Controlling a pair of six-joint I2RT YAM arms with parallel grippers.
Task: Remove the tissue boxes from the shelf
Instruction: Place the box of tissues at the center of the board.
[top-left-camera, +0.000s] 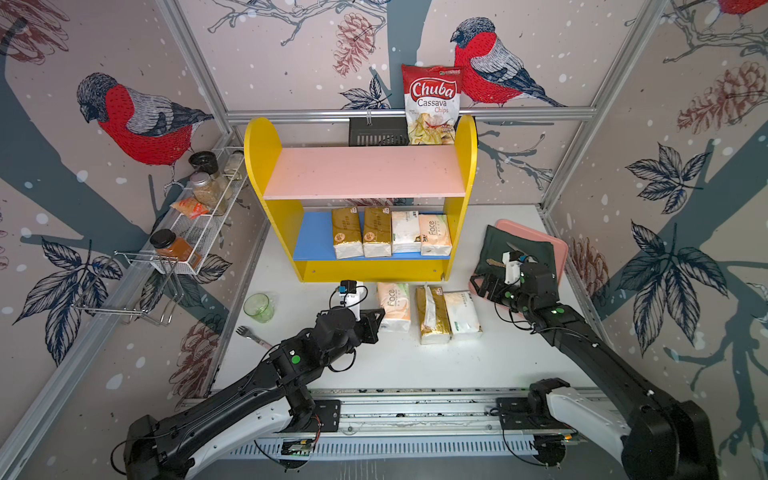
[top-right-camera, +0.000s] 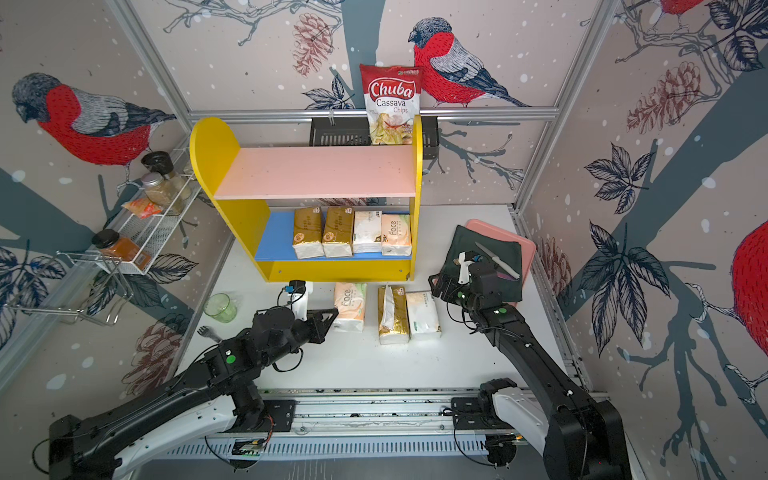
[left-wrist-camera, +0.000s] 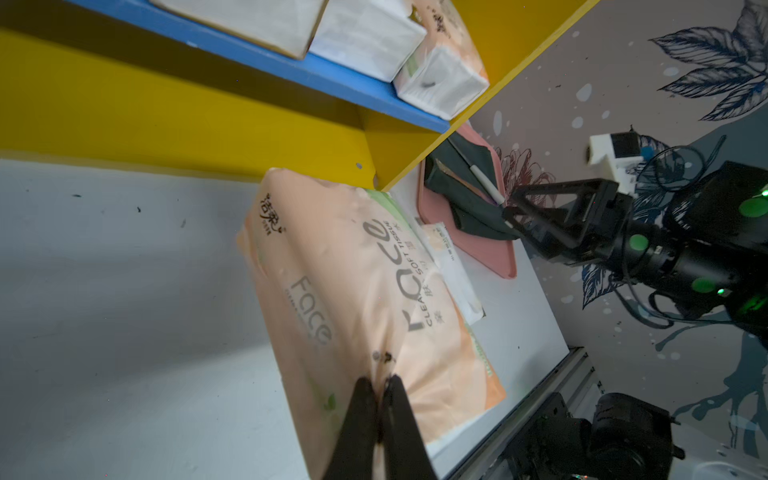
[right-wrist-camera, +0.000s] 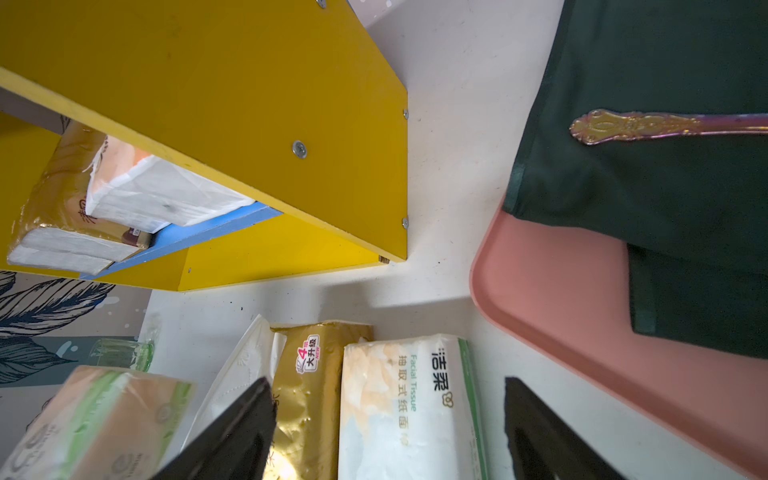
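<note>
Left hand (left-wrist-camera: 380, 380) is pinched shut on the peach Face pack (left-wrist-camera: 353, 291), right hand (right-wrist-camera: 386, 382) gaping empty. I'd settle it flat on the bench (top-left-camera: 374, 365) before letting go.

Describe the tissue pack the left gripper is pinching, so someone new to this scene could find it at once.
Find the yellow shelf at the back of the white table. Three tissue packs are in a row just in front of it, two on the tabletop and one held in the air. The left gripper is shut on the peach-and-white pack marked "Face", beside a gold pack and a white pack.
</note>
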